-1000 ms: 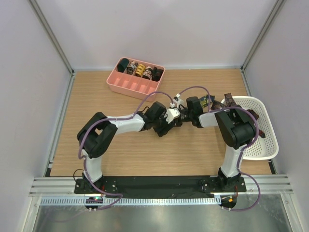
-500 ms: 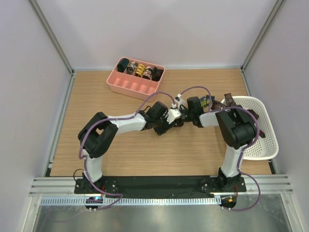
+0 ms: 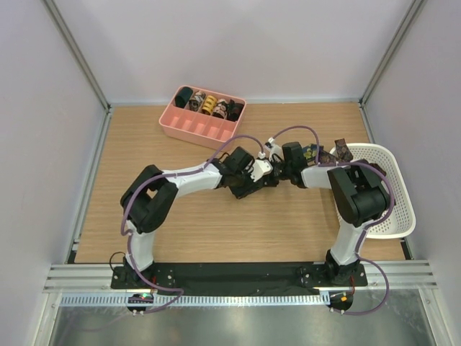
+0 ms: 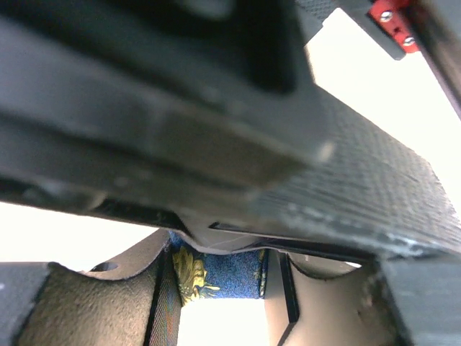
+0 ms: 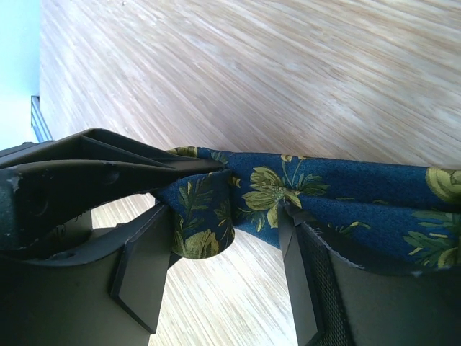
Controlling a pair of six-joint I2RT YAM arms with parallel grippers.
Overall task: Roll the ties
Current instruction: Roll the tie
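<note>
A navy tie [image 5: 274,191] with yellow-green floral print, its end curled into a small loop, stretches above the wooden surface [image 3: 144,144], while small coiled ties [image 3: 209,105], dark, yellow and patterned, fill the pink tray's [image 3: 194,130] far row.

The ties [image 3: 209,106] lie in the tray [image 3: 189,130] behind; basket [image 3: 401,189] at right.

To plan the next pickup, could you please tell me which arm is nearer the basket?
Right. The right arm stands at the basket's left rim, overlapping it in the top view; the left arm lies well to its left, apart from it.
</note>
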